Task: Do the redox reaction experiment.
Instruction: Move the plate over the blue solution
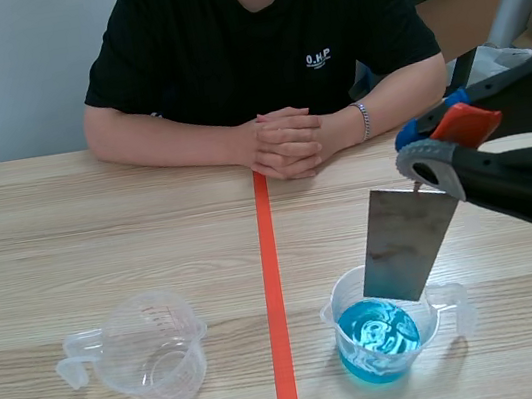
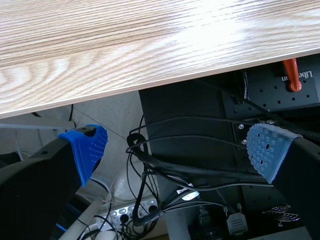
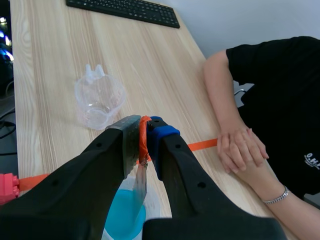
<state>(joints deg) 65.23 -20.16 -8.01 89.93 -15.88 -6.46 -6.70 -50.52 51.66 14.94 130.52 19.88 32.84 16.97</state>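
Our left gripper (image 2: 175, 150) hangs spread below the edge of the desk (image 2: 125, 45), with cables (image 2: 165, 165) under it. Our right gripper (image 3: 145, 132) is pinching the top of a thin metal plate. The metal plate (image 1: 410, 242) hangs tilted beneath it, its lower end inside the beaker of blue liquid (image 1: 340, 314) directly under the gripper. We cannot tell whether the plate touches the liquid. The empty beaker (image 1: 158, 348) stands well off to that gripper's left. Ahead, a person's clasped hands (image 1: 285, 143) rest on the desk.
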